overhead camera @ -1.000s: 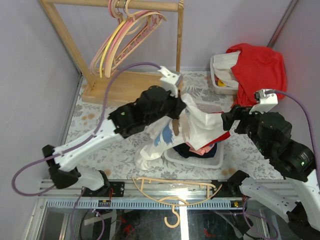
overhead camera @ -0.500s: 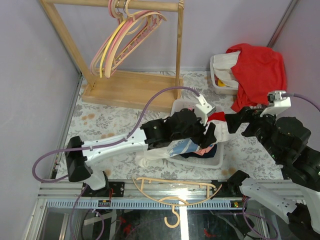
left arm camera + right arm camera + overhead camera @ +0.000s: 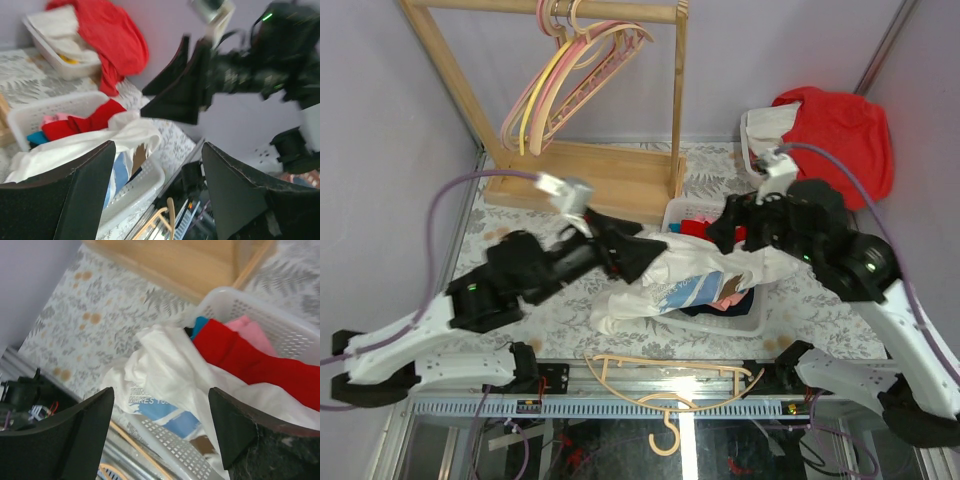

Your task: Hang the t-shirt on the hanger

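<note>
Since the frame a second back, the left arm has swung away to the left and the t-shirt point(image 3: 692, 283), then bunched up in the air at the left hand point(image 3: 642, 255), now lies slumped. The right arm has come in over the basket.

- T-shirt: draped across the white basket point(image 3: 752, 318) in the middle of the bench point(image 3: 520, 235). Its left end spills over the rim onto the bench. The blue print faces up, and red and pink clothes show beneath it.
- Left hand: fingers point(image 3: 85, 192) wide apart with nothing between them. It sits high above the left part of the shirt, clear of the cloth.
- Right hand point(image 3: 720, 232): fingers point(image 3: 75, 435) spread and empty, above the far side of the basket and looking down on the shirt.
- Hanger point(image 3: 672, 408): flat at the near edge of the bench between the arm bases, apart from the shirt, hook toward me.
- Red garment point(image 3: 840, 135): heaped on the far-right bin.
- Wooden rack point(image 3: 675, 90): at the far left, carrying pink and yellow hangers.
</note>
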Robot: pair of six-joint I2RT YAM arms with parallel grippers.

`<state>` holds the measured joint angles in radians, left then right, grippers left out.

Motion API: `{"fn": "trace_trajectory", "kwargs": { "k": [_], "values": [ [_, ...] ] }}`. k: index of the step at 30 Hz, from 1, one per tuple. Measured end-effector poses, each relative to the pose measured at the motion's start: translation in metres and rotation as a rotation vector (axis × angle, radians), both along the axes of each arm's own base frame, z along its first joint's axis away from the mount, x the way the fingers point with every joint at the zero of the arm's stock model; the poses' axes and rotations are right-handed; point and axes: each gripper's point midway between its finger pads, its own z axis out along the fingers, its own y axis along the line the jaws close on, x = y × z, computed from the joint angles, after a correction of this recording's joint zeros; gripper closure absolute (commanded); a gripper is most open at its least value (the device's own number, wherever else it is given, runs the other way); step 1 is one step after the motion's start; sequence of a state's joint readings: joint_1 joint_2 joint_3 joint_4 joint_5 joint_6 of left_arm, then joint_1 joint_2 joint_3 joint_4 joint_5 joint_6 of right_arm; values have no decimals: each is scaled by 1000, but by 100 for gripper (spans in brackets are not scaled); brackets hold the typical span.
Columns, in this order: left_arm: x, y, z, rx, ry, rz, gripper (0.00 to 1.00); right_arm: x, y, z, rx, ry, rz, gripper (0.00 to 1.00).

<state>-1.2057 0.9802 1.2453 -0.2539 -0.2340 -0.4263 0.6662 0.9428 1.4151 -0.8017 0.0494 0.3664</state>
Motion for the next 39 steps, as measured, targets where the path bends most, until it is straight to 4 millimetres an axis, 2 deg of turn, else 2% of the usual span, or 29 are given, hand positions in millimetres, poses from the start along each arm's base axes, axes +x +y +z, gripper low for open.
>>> {"fn": "trace_trajectory", "kwargs": {
  "k": [3, 5, 7, 11, 12, 15, 22, 24, 26, 28, 29, 30, 32, 34, 36, 39],
  "values": [
    [-1, 49, 21, -88, 16, 103, 30, 10, 37, -22, -12, 84, 129, 9],
    [0, 70, 22, -110, 39, 155, 30, 16, 56, -44, -33, 142, 190, 8],
    [3, 83, 11, -99, 69, 204, 30, 18, 69, -69, -75, 207, 240, 8],
    [8, 90, -35, 20, 145, 264, 31, 18, 99, -109, -194, 277, 327, 3],
    [8, 91, -44, 47, 160, 273, 31, 18, 107, -117, -228, 285, 346, 1],
    [8, 96, -69, 123, 200, 297, 32, 21, 120, -136, -314, 300, 366, 1],
    [4, 111, -96, 166, 243, 323, 33, 21, 147, -162, -522, 276, 391, 1],
    [3, 115, -98, 169, 246, 331, 33, 25, 150, -174, -591, 277, 377, 11],
    [3, 117, -97, 161, 245, 337, 34, 30, 148, -191, -669, 287, 360, 35],
    [3, 119, -96, 156, 248, 341, 34, 33, 141, -210, -759, 309, 342, 67],
    [4, 119, -96, 154, 249, 344, 34, 35, 137, -217, -796, 317, 335, 78],
    [4, 119, -97, 152, 250, 344, 34, 36, 134, -222, -821, 323, 326, 84],
    [4, 120, -98, 152, 254, 348, 34, 38, 130, -222, -835, 317, 308, 90],
    [4, 120, -101, 157, 257, 349, 34, 40, 128, -213, -825, 296, 293, 93],
    [4, 120, -103, 165, 259, 350, 34, 42, 126, -198, -808, 264, 276, 98],
    [4, 118, -106, 174, 261, 351, 34, 46, 119, -162, -761, 192, 231, 100]
  ]
}}
